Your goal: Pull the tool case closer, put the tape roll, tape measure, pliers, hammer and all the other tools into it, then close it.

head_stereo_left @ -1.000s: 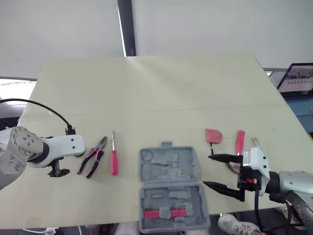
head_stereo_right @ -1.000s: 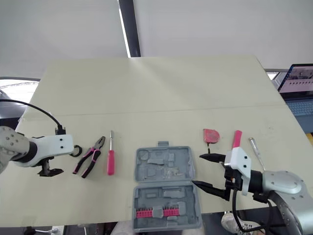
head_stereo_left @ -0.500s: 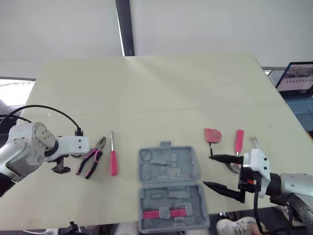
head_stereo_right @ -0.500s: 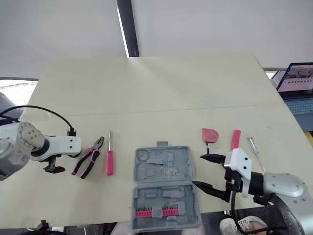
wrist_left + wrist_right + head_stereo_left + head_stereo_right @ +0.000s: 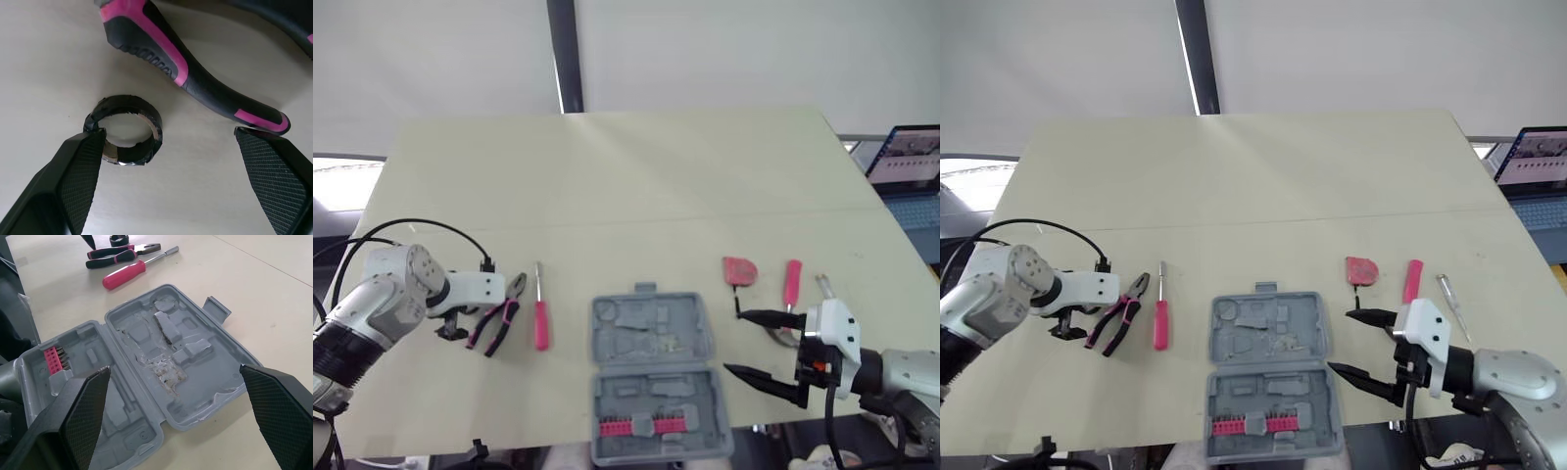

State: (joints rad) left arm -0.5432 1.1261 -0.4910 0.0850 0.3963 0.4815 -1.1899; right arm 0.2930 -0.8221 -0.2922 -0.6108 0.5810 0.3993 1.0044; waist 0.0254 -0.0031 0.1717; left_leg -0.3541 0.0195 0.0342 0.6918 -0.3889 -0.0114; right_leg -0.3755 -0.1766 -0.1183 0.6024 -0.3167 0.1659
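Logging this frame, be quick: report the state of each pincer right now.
Left pincer: open, tape roll between its fingers, not gripped.
Right pincer: open, empty, beside the tool case.

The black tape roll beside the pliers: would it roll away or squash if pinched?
The tape roll lies flat, hole upward, so it probably won't roll. It is a thin hollow ring, likely light, so a sideways nudge may slide it. A hard pinch might flex it slightly.
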